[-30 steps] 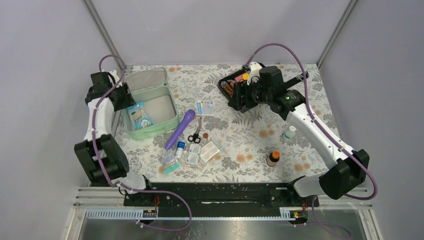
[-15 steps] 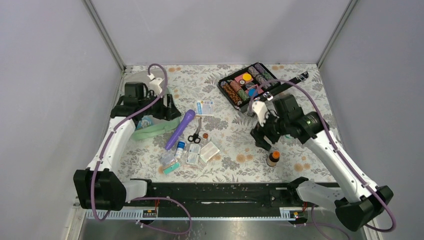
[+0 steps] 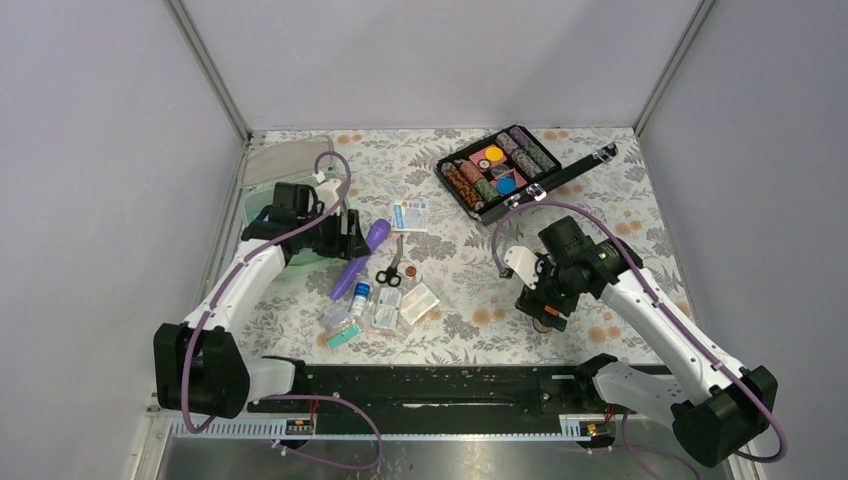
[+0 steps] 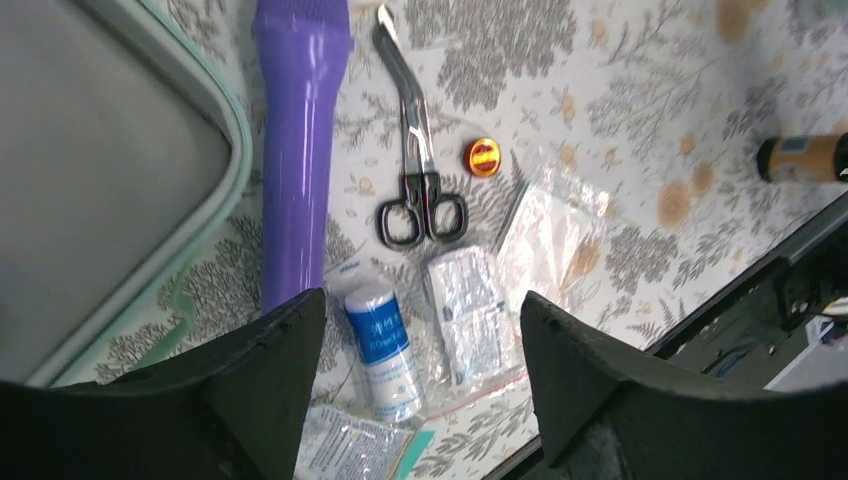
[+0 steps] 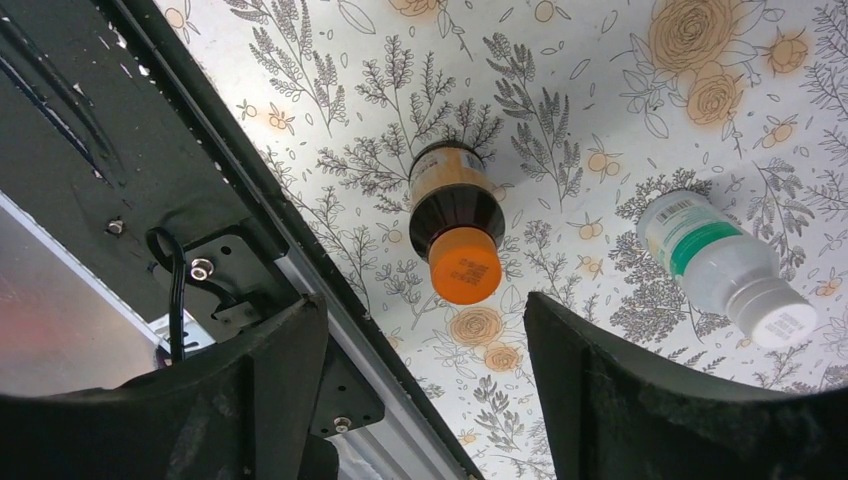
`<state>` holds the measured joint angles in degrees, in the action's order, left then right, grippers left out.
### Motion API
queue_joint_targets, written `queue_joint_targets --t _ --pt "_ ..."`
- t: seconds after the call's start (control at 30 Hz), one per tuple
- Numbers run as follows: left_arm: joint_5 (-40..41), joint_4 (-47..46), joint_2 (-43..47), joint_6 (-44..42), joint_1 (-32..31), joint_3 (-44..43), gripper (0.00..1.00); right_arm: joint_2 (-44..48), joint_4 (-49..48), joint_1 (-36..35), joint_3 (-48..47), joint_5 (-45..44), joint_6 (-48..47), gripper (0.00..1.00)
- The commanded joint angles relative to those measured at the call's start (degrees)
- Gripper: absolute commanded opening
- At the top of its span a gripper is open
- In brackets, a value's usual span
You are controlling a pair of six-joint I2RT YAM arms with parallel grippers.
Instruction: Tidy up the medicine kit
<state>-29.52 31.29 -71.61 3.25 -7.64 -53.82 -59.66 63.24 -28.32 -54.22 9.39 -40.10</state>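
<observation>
Both grippers are spread wide, with nothing held. Just outside one finger of the left gripper (image 4: 420, 305), the medicine kit (image 4: 90, 180) is seen open, its mint rim close beside a purple torch (image 4: 300, 150). Ahead of the parted jaws, black-handled scissors (image 4: 415, 150) are laid flat. A blue-labelled bandage roll (image 4: 385, 350) and a clear gauze packet (image 4: 470, 315) are framed between the fingers. Under the right gripper (image 5: 422, 305), an amber bottle (image 5: 452, 215) with an orange cap is stood just ahead of the gap. A white bottle (image 5: 715, 255) is seen beyond one finger.
</observation>
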Motion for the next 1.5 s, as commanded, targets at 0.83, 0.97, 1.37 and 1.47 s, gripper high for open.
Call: queue_joint_targets --t 0.83,0.97,1.37,1.47 --pt "15.76 17.45 7.62 -45.54 -7.01 15.93 0.70 -4.86 -4.70 0.19 -7.37 3.80 2.22 0.81" --pt "17.87 12.53 7.39 -44.91 -7.15 19.49 0.70 -4.61 -5.18 0.19 -6.83 4.05 2.47 0.82" --pt "15.09 9.87 9.56 -44.63 -7.38 21.61 0.52 -5.67 -5.32 0.19 -7.54 4.11 2.82 0.82" --pt "10.58 15.82 13.71 -48.22 -7.29 19.84 0.50 -5.65 -5.31 0.19 -7.66 4.07 3.15 0.82"
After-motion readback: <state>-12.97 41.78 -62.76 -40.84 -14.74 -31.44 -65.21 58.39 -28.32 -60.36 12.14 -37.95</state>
